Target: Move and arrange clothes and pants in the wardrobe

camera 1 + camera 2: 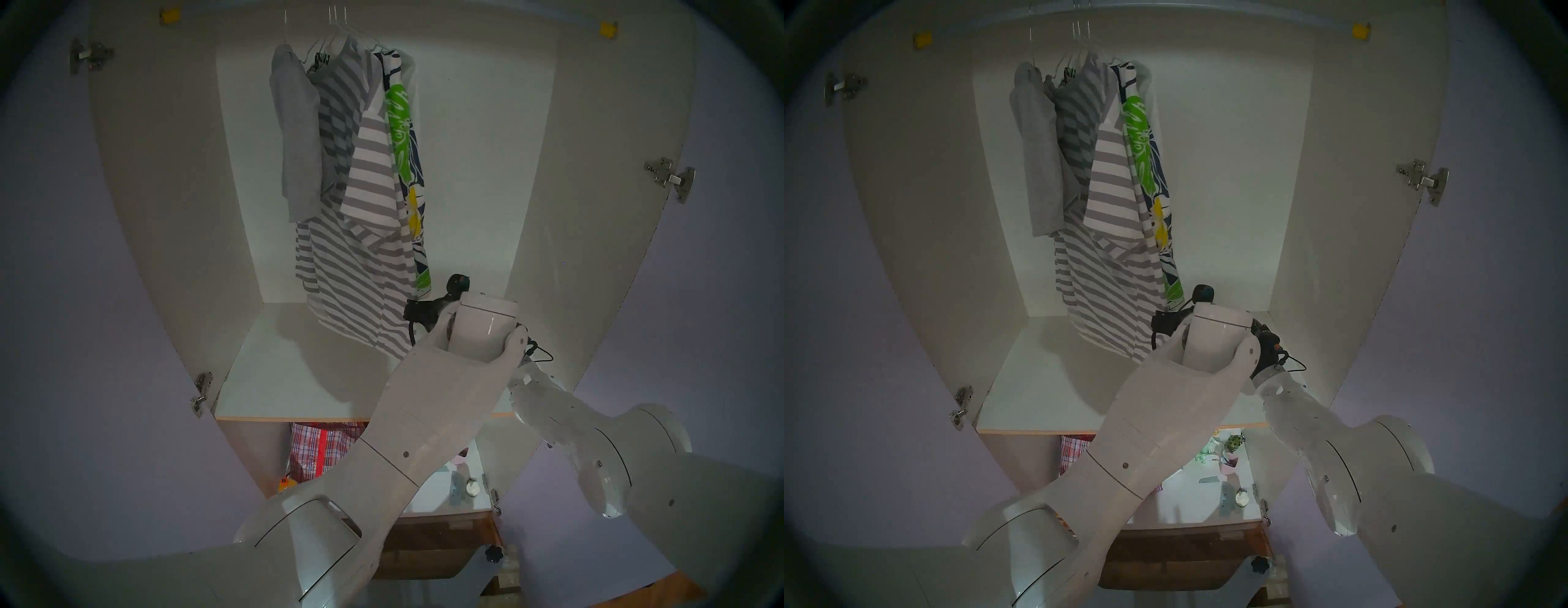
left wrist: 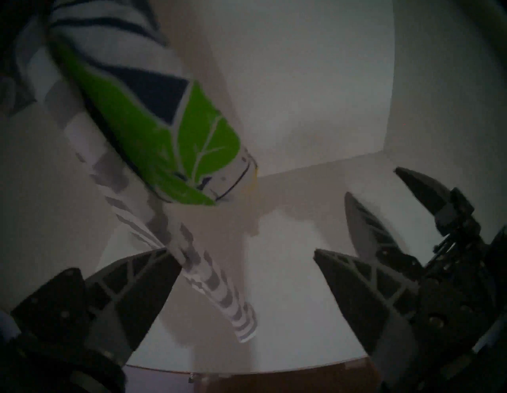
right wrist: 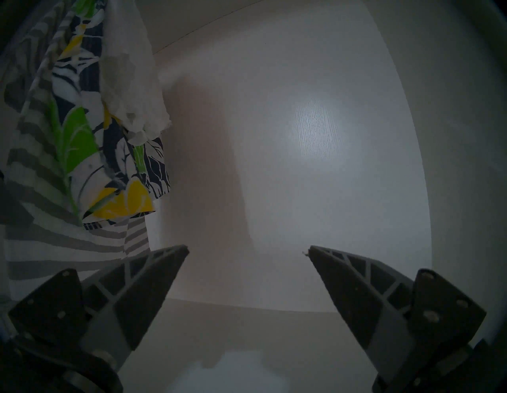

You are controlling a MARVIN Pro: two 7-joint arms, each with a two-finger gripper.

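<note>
The wardrobe (image 1: pixel 297 373) stands open, its rail carrying the clothes on white wire hangers. From left to right hang the plain grey pants (image 1: pixel 297 140), the long grey-and-white striped T-shirt (image 1: pixel 352 271) and the floral shorts (image 1: pixel 403 123). A white ruffled top (image 3: pixel 131 90) hangs behind the shorts (image 3: pixel 90 153). Both arms reach in low, to the right of the garments. My left gripper (image 2: pixel 247 252) is open and empty, with the T-shirt hem (image 2: pixel 219 288) hanging just beyond its fingers. My right gripper (image 3: pixel 248 249) is open and empty, facing the back wall, with the clothes to its left.
Lilac doors (image 1: pixel 63 297) stand wide open, with metal hinges (image 1: pixel 670 178) on the side walls. A red plaid bag (image 1: pixel 322 450) sits under the shelf. Small items lie on a lower surface (image 1: pixel 1229 463). Yellow end caps (image 1: pixel 607 29) mark the rail's ends.
</note>
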